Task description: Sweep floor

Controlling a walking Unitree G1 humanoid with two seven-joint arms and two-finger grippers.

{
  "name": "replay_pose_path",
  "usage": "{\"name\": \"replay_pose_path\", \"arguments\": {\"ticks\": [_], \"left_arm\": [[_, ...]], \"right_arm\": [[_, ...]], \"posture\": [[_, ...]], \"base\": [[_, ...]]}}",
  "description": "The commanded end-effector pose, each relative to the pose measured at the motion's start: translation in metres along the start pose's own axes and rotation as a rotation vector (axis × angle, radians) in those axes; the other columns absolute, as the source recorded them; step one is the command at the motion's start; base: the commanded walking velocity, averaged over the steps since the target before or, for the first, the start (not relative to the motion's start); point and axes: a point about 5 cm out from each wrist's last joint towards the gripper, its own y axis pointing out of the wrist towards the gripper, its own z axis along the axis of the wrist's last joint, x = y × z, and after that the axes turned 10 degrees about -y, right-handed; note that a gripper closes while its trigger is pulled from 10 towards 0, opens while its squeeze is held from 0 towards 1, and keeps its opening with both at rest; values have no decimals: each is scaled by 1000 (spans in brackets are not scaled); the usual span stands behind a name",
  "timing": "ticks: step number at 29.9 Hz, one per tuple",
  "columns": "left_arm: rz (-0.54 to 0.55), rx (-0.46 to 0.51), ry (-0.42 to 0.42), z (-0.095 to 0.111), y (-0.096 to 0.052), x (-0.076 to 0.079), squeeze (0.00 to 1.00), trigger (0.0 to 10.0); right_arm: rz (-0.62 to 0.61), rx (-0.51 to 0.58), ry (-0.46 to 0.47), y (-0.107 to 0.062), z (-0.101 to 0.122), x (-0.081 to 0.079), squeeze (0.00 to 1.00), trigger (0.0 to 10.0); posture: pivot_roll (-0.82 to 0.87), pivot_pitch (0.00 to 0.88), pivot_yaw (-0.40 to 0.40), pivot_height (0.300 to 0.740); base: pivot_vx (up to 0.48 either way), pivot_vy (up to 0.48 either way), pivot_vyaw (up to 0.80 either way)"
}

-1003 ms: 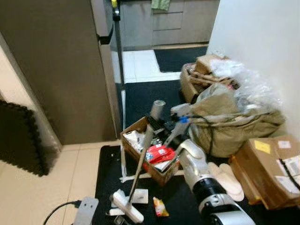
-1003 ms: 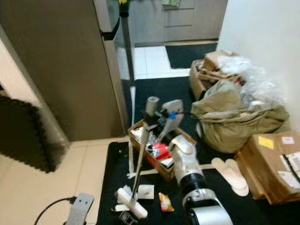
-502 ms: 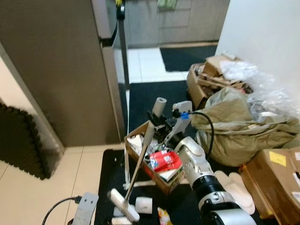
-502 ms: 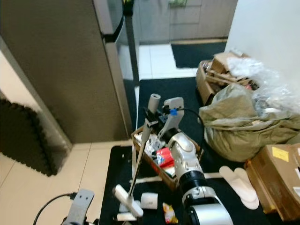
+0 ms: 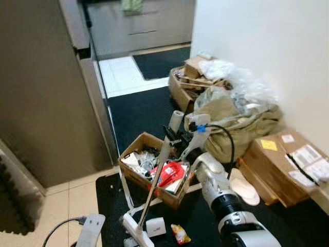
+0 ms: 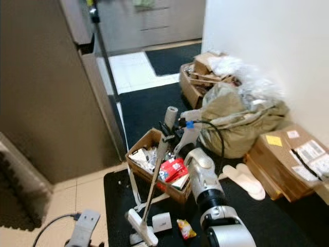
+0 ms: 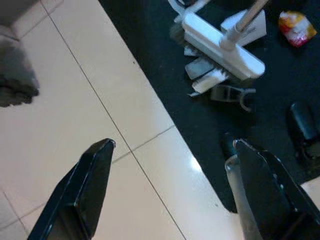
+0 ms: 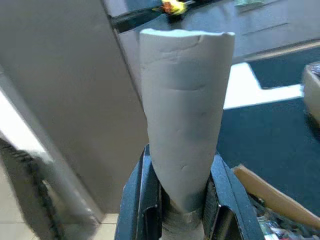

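From the head, the broom [image 5: 154, 181] is seen slanting across the cardboard box [image 5: 134, 170], clamped by the right gripper [image 5: 171, 135]; the left wrist view adds the splayed left gripper [image 7: 170, 185] near its head

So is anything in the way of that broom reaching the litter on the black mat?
Nothing visible. The right gripper already holds the broom, whose head rests on the black mat beside a white packet and a snack wrapper. The open cardboard box crowds it behind.
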Motion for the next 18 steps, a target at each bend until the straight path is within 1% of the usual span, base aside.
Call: {"name": "replay_pose_path", "arguments": {"ticks": [1,12,13,17,18], "left_arm": [[1,-33,16,-10,-2,-3,0,10000],[-2,-42,24,-13,-3,-3,0,10000],[-4,-43,25,-13,-3,-2,0,10000],[-7,-45,26,-13,-3,-1,0,10000],[-8,-45,27,-13,-3,0,0,10000]], "right_arm": [[8,34,10,7,7,-6,0,10000],[-51,27,4,7,8,-2,0,10000],[-80,16,3,7,7,0,0,10000],[-112,0,7,8,6,2,0,10000],[-146,-13,4,8,5,5,0,10000]], "posture": [[-48,0,36,740],[-48,0,37,740],[-48,0,37,740],[-50,0,37,740],[-51,0,37,740]], "base": [[0,0,0],[0,0,0],[0,0,0],[0,0,0],[0,0,0]]}}
